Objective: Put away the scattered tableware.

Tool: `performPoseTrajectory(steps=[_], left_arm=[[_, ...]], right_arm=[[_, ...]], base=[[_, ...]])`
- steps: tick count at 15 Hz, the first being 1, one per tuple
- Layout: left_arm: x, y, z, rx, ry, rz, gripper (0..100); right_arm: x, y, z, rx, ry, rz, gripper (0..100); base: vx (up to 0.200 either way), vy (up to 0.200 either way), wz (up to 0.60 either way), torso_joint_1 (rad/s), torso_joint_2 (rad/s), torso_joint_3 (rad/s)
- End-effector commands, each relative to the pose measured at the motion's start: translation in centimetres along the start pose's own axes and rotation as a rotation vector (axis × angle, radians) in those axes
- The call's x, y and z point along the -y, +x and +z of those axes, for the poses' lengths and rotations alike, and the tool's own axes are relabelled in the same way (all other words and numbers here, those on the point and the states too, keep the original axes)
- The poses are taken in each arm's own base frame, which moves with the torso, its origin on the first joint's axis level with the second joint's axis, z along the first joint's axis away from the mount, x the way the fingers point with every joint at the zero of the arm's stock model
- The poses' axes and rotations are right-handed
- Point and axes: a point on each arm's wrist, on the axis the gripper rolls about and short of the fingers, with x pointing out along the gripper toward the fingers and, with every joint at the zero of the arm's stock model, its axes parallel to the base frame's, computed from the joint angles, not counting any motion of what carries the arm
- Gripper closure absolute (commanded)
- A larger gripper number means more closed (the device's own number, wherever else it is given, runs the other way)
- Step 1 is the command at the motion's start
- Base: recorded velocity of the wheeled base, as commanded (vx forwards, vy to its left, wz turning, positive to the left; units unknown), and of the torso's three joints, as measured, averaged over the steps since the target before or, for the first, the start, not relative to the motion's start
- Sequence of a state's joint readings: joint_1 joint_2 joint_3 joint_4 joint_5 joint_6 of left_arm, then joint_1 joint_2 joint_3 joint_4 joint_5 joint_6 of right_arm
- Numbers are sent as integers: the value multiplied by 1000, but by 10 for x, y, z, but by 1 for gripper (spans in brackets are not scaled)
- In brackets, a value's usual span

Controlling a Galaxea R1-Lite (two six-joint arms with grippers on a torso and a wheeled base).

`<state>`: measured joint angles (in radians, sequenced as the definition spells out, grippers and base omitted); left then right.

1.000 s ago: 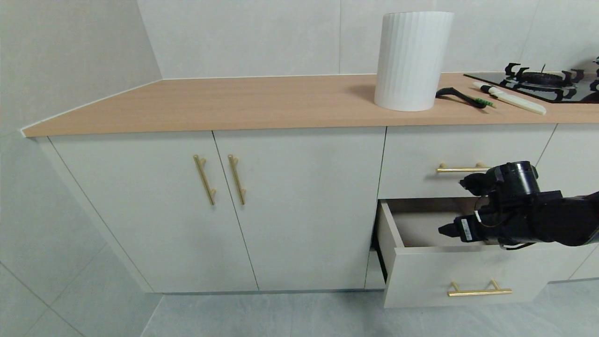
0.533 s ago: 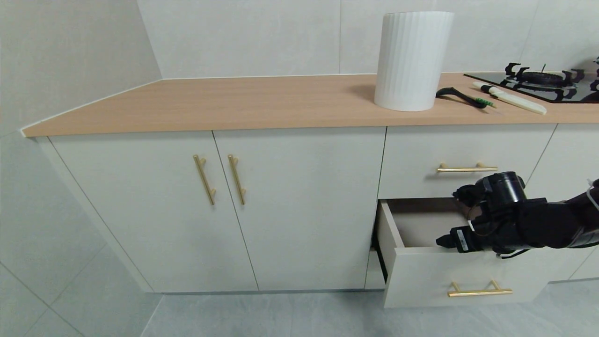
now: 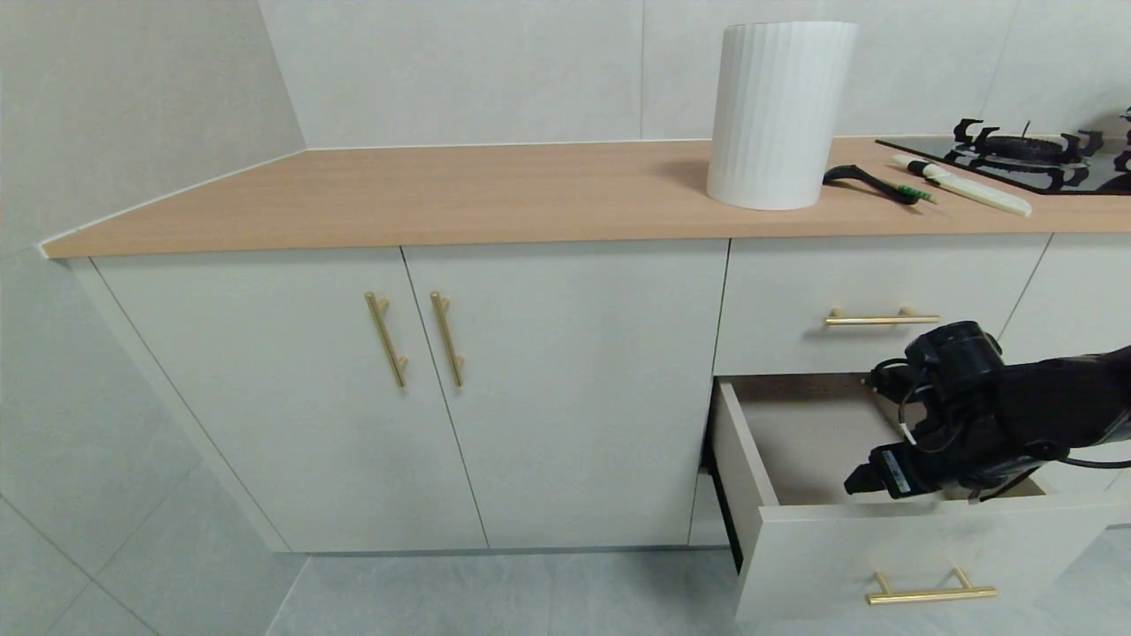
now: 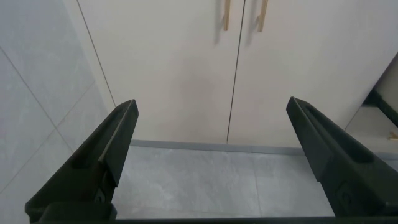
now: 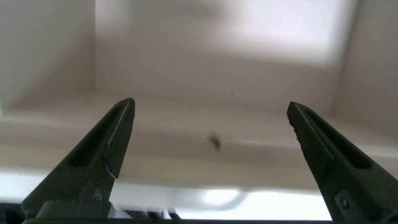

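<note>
Drawer open, tableware not yet stowed.

Lower right: drawer [image 3: 831, 556] stands pulled out, with the right gripper [image 5: 211, 118] over it, fingers spread and holding nothing. Left gripper [image 4: 211, 118] is likewise spread and unloaded, facing the cabinet doors [image 4: 242, 74]. Upper right, on the counter [image 3: 442, 194]: black utensil [image 3: 870, 181] and white knife [image 3: 967, 196]. Judged: opening still under way, both pieces left to carry over.

Nothing legible showed anywhere. One small white label [image 3: 894, 473] sat on the right gripper [image 3: 861, 481] (its print far too small to read), low at the scene's near right.
</note>
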<state>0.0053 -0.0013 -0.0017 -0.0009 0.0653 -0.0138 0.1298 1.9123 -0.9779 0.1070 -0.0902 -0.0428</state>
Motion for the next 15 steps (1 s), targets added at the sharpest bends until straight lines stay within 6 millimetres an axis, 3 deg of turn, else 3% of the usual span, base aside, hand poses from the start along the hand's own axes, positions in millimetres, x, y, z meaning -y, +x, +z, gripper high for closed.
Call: performPoseTrajectory(steps=[1, 8, 15], left_arm=[[0, 0, 0, -1, 0, 1, 0], [0, 0, 0, -1, 0, 0, 0], [0, 0, 0, -1, 0, 1, 0]], right_arm=[[1, -8, 1, 15, -5, -1, 0], [0, -29, -38, -165, -56, 5, 0], [-6, -43, -65, -398, -161, 19, 0]], base=[[0, 0, 0, 0, 0, 0], [0, 0, 0, 0, 0, 0], [0, 0, 0, 0, 0, 0]])
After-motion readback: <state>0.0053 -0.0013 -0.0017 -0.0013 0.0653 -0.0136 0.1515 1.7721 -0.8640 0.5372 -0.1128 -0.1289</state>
